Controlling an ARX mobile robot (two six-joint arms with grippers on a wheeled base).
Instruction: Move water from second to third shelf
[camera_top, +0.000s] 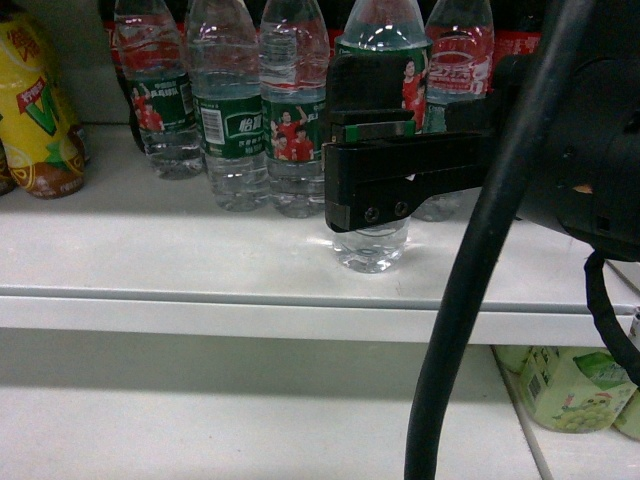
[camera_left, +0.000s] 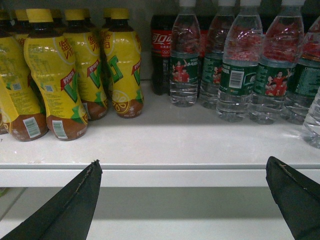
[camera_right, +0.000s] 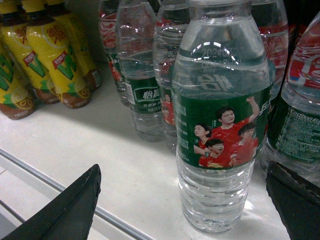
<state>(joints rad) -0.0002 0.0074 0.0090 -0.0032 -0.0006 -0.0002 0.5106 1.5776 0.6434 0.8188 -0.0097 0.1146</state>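
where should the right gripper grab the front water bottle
Grip the front water bottle around its labelled middle, coming straight in from the shelf's open front. It stands upright ahead of the other bottles, and the open right gripper is still short of it.

I see the water (camera_right: 220, 125) as clear ribbed plastic with a dark green label showing red-shirted people and white text. The tea bottles (camera_left: 55, 75) are yellow with green and red marks and brown bases. The cola (camera_left: 161, 45) is dark, red-labelled. The shelf (camera_top: 180, 250) is white. My grippers (camera_left: 182, 200) are black.
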